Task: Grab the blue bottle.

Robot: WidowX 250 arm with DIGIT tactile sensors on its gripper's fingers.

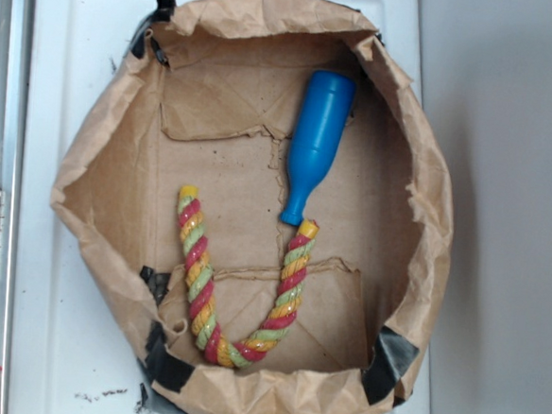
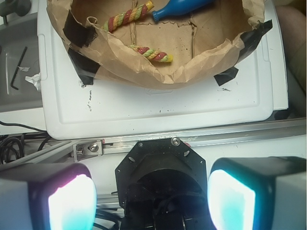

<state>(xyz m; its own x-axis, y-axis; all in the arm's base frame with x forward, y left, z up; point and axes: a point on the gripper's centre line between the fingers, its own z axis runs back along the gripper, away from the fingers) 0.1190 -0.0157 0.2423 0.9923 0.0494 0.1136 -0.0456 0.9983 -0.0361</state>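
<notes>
Two fingers (image 2: 72,199) of the gripper (image 2: 151,196) stand wide apart, holding nothing. The blue bottle (image 1: 316,142) lies inside the paper bag (image 1: 97,190), neck touching the rope (image 1: 242,285).

blue bottle (image 1: 316,139): solid blue | rope (image 1: 223,289): red-yellow-green twist | paper bag (image 1: 96,204): brown
</notes>
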